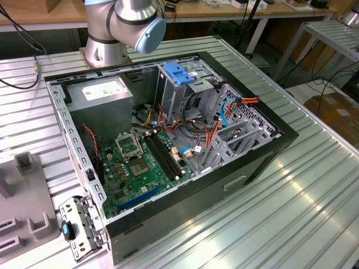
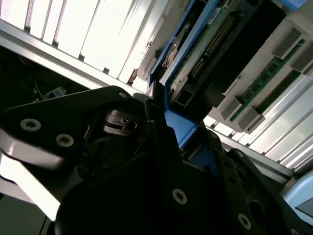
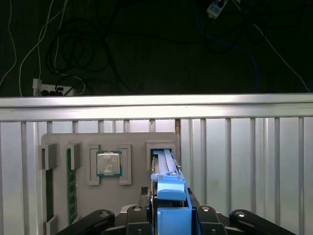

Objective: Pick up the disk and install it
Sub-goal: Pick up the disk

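Tabletop (image 1: 303, 213) ribbed; disk (image 3: 165, 164) in pincer (image 3: 171, 208)

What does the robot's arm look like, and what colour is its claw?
The arm is made of fat, shiny silver tubes with a round light-blue cap on one joint. Its gripper is black and chunky, dotted with little round silver screws.
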`<action>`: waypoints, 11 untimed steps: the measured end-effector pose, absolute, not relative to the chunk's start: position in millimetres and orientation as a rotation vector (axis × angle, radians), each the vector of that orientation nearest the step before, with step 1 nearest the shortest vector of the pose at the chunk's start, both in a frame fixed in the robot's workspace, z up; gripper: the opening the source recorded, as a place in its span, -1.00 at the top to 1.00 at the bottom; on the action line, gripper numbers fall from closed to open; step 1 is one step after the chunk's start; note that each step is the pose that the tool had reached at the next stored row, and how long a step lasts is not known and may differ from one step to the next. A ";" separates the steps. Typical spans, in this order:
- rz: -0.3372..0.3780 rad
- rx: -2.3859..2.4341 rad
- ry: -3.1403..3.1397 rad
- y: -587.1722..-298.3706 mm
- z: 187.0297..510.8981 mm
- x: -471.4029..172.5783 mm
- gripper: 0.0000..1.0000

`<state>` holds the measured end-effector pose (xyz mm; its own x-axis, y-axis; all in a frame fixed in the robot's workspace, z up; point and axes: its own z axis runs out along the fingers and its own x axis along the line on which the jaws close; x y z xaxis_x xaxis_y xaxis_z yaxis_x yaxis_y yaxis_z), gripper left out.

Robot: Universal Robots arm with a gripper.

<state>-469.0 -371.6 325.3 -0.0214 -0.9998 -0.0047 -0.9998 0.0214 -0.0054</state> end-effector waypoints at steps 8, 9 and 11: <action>-0.001 -2.192 2.240 -371.6 341.1 -469.0 0.26; -0.001 -2.192 2.240 -371.6 341.1 -469.0 0.26; -0.001 -2.192 2.240 -371.6 341.1 -469.0 0.26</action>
